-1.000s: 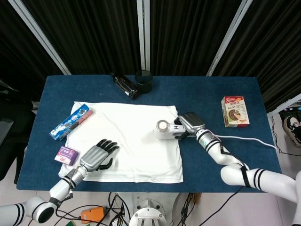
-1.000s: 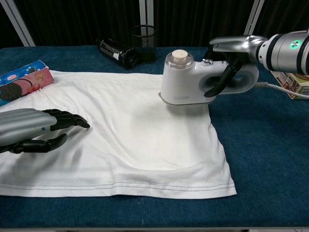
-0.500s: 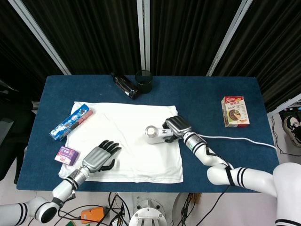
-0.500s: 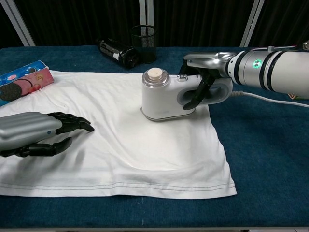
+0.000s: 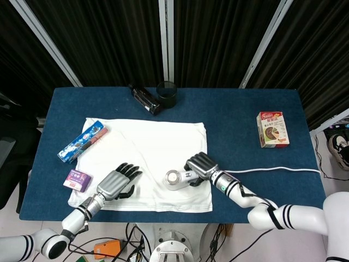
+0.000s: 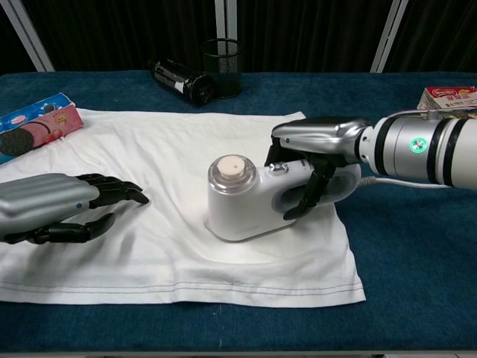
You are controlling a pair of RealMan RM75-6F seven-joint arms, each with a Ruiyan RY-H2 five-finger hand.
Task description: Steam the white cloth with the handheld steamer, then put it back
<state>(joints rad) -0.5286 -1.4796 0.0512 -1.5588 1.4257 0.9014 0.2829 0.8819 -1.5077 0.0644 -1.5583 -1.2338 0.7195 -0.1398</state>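
Observation:
The white cloth point(image 5: 144, 150) point(image 6: 171, 171) lies spread flat on the blue table. On its near right part stands the white handheld steamer point(image 5: 177, 178) point(image 6: 250, 201), base down on the fabric. My right hand point(image 5: 200, 166) point(image 6: 317, 160) grips the steamer's handle, fingers wrapped through the loop. Its white cord point(image 5: 272, 171) trails off to the right. My left hand point(image 5: 116, 183) point(image 6: 56, 207) hovers open, palm down, just above the cloth's near left part, fingers spread.
A blue snack packet point(image 5: 82, 141) point(image 6: 33, 123) lies at the cloth's left edge, a small purple box point(image 5: 77, 180) near my left hand. A black bottle point(image 5: 144, 99) and mesh cup point(image 5: 166, 94) sit at the back. A red box point(image 5: 272, 129) lies far right.
My right hand has drawn the steamer across the cloth from its far right corner toward the near edge and slightly left. The left hand has stayed almost still above the cloth.

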